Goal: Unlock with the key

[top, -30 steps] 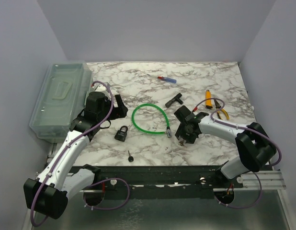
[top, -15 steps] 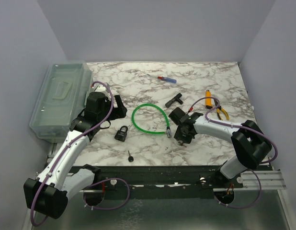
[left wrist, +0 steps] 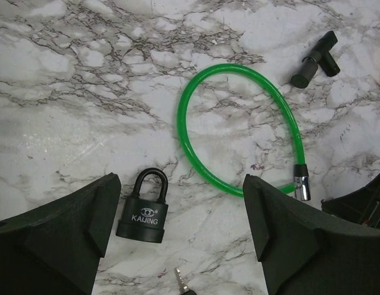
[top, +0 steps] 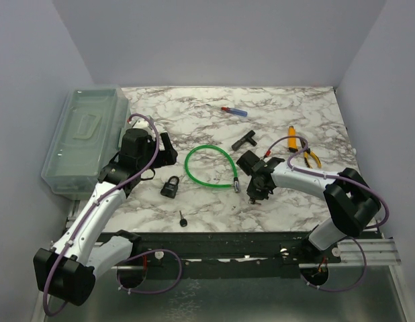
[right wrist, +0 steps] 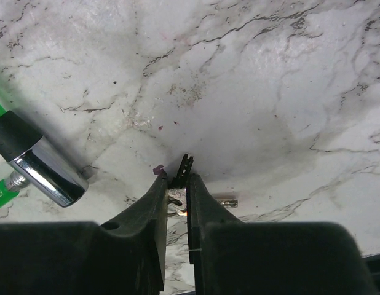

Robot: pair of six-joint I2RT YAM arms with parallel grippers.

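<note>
Narrowing vs. earlier, R end effector [right wrist: 176,180] pinches prob. key [right wrist: 186,165].

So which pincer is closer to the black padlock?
Left. The left pincer hovers close to the padlock; the right pincer sits beyond the metal end of the green cable.

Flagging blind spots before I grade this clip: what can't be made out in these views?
- Right wrist view: the thin dark piece pinched by the right gripper shows only its tip. The fingers hide the rest, so I can't confirm it is a key.
- Top view: the right arm covers most of that pinch.
- Left wrist view: the key is cut off by the bottom edge.
- All views: the padlock shows no keyhole.
</note>
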